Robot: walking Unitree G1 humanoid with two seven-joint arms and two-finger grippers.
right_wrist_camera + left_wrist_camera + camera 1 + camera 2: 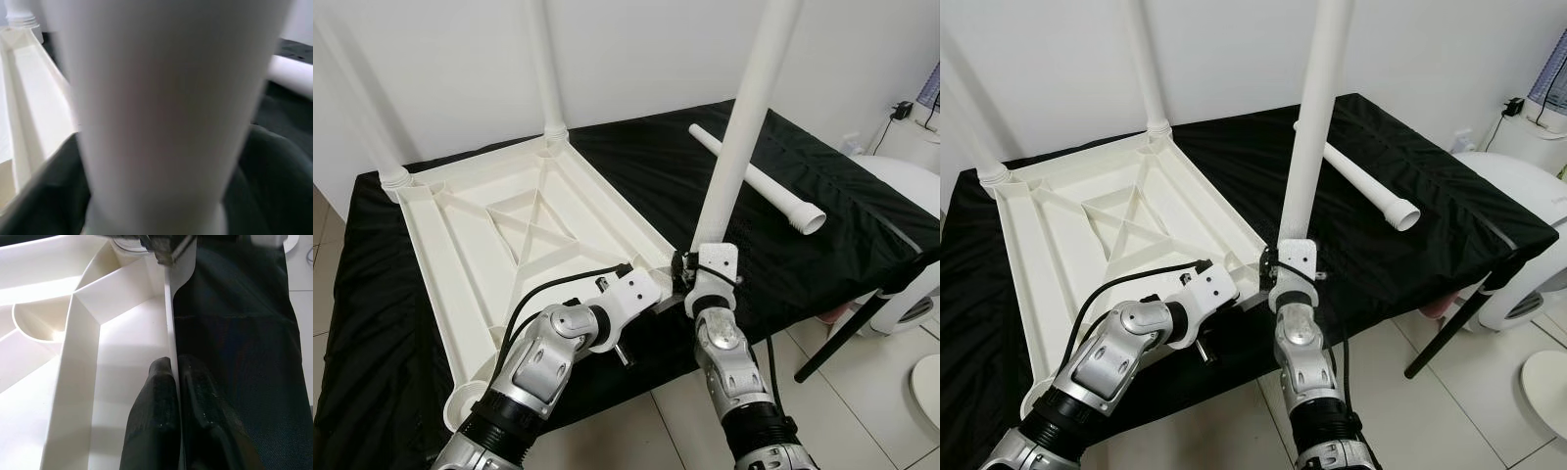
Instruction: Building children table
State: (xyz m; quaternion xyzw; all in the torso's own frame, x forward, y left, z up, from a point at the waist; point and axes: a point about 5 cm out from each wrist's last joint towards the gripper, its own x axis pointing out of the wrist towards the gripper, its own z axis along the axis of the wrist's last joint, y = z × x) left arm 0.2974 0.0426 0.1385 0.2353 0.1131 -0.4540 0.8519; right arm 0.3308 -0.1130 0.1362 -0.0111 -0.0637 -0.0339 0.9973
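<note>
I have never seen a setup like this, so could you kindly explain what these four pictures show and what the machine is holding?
It is a humanoid robot. Two pictures come from its head camera, two from cameras on its wrists. On a black-covered table lies a white children's tabletop, upside down, with two legs already standing in its far corners. The left tool pinches the tabletop's near edge, seemingly steadying it. The right tool grips a third leg upright at the near corner. A fourth leg lies loose on the cloth.
</note>
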